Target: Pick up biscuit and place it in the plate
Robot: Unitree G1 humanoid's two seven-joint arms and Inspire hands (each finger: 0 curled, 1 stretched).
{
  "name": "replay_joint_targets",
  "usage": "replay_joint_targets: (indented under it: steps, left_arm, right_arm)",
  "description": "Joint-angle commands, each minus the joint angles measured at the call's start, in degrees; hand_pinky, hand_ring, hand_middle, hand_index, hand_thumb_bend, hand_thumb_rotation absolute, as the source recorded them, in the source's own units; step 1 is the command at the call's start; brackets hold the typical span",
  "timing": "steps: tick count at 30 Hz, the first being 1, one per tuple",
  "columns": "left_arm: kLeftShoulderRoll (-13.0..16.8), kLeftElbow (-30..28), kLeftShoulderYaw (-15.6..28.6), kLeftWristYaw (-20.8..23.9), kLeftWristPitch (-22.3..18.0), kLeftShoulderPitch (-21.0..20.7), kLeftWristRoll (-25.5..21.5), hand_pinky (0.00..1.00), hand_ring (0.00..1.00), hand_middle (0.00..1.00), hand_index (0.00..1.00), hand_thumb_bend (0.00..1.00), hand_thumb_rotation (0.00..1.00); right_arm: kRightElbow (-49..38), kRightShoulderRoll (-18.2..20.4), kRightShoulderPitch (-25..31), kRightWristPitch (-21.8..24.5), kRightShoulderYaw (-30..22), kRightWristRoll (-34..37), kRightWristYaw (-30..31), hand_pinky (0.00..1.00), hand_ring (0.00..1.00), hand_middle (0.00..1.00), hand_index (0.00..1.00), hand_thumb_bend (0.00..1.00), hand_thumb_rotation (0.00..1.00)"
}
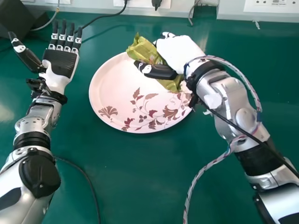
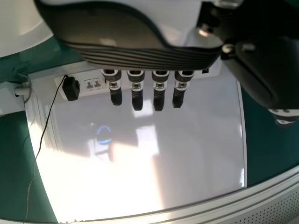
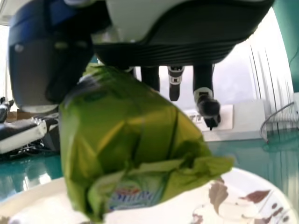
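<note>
With the right hand (image 1: pixel 176 52) half closed, pinching the biscuit packet (image 1: pixel 144 49) over the plate (image 1: pixel 108 86), lower it softly before letting go, leaving the open left hand (image 1: pixel 60 64) beside the plate.

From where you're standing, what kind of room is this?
Probably a lab or workshop rather than a kitchen: a plain green tabletop, a strip of power sockets along its far edge, and loose black cables, one lying beside the robot's left arm.
</note>
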Motion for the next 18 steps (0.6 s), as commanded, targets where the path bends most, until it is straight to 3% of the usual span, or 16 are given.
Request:
replay_joint_targets:
  steps: [1, 18]
  left_arm:
    - [0.3, 0.4, -0.4, -0.6, -0.2, 0.4, 0.4, 0.97, 0.97, 1.0, 1.0, 1.0, 0.57]
    - [-0.1, -0.1, -0.6, 0.6, -0.7, 0.4, 0.6, 0.97, 0.97, 1.0, 1.0, 1.0, 0.57]
  right_arm:
    - [0.8, 0.3, -1.3, -0.5, 1.0, 0.0, -0.9, 0.06, 0.15, 0.23, 0.49, 0.51, 0.05]
    - [5.7, 0.9, -2.1, -0.3, 3.2, 1.3, -0.8, 0.06, 0.14, 0.22, 0.49, 0.51, 0.05]
